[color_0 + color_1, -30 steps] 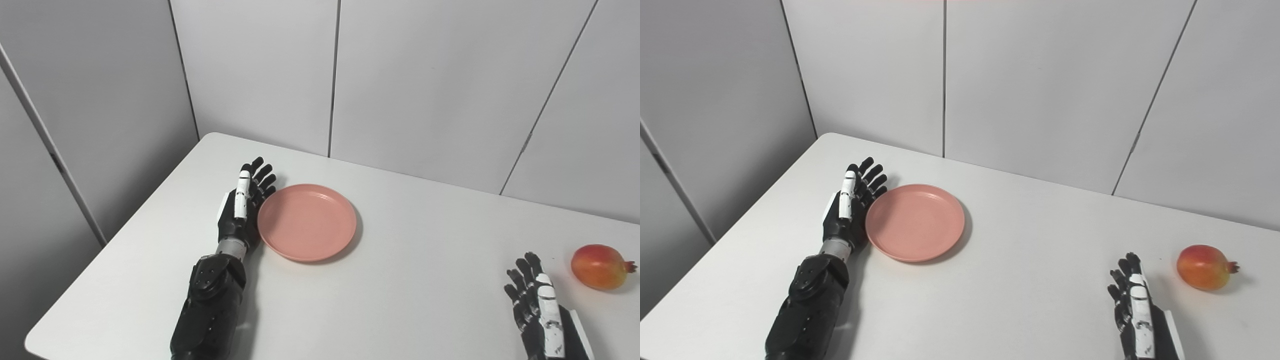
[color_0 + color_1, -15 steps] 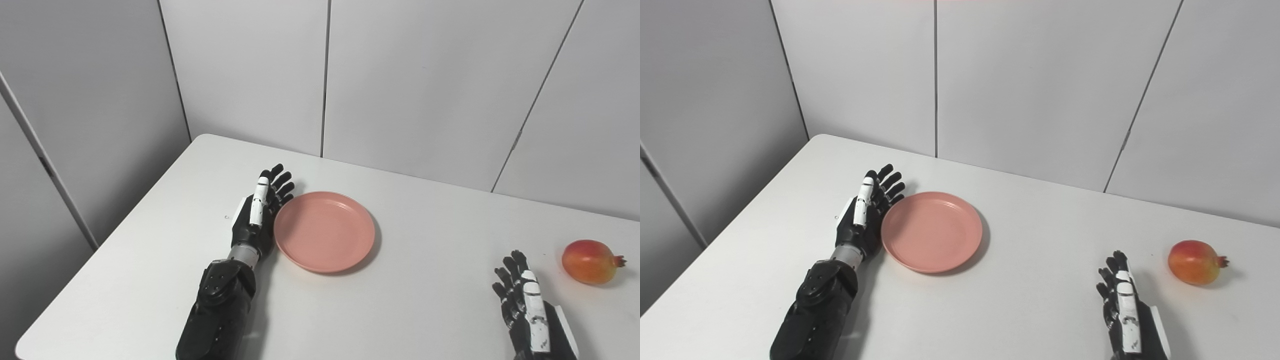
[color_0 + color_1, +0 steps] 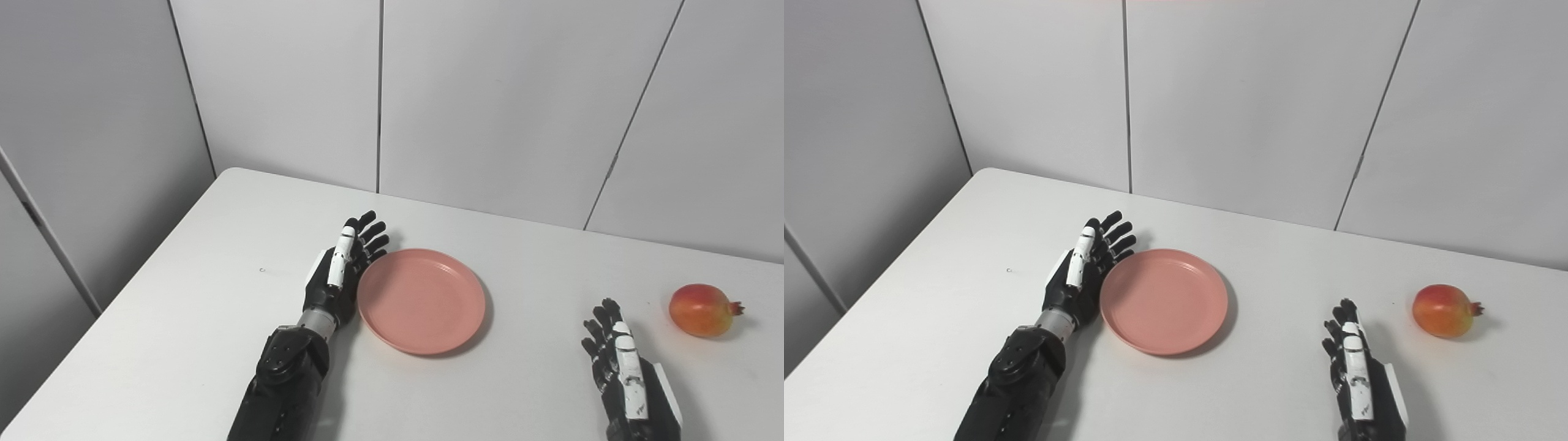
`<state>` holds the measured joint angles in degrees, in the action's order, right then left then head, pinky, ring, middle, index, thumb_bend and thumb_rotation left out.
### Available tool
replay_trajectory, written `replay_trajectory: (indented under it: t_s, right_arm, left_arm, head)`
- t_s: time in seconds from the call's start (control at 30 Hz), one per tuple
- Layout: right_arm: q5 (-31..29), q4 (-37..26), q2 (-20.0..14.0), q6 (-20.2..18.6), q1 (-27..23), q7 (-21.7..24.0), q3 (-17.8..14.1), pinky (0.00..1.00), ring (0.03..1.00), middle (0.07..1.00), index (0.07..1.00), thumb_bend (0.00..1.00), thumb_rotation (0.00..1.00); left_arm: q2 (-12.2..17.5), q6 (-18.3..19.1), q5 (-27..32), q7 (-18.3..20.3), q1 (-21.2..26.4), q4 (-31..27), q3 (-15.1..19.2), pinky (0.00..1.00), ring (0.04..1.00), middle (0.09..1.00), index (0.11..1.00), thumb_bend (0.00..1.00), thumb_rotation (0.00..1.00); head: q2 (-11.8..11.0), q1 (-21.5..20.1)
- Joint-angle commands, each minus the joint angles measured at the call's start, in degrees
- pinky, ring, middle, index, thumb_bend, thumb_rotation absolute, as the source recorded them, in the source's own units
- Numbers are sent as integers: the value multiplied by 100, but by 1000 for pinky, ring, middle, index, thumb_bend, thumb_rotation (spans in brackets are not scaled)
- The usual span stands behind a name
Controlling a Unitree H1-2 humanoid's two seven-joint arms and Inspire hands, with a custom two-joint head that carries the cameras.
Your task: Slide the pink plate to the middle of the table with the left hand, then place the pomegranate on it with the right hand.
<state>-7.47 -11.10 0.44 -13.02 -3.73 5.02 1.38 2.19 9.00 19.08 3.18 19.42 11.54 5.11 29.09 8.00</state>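
Two hands are on the table. The left hand (image 3: 337, 278), fingers straight and loosely spread, holding nothing, stands on edge with its palm against the left rim of the plate (image 3: 421, 301), which lies directly to its right. Pushing rightward looks like the step in hand. The right hand (image 3: 621, 367) rests open, empty; the pomegranate (image 3: 703, 310) lies near it, ahead and right.

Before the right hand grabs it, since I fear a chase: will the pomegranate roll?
Probably: the pomegranate is rounded and lies on its side on the smooth table. Its stubby crown may check rolling that way. It looks firm.
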Motion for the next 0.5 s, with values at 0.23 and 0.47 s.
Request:
replay_trajectory:
  t_s: [0.23, 0.47]
  right_arm:
    - [29, -212, 74, 140, -149, -46, 58, 1000, 999, 1000, 999, 351, 1000]
    - [86, -278, 148, 60, -182, -123, 89, 1000, 993, 998, 992, 345, 1000]
  left_arm:
    - [-260, 431, -226, 3, 36, -76, -285, 900, 897, 904, 892, 392, 1000]
    - [-454, 300, -324, 19, 101, 126, -417, 919, 914, 924, 912, 405, 1000]
  head:
    - [145, -257]
    - [272, -473]
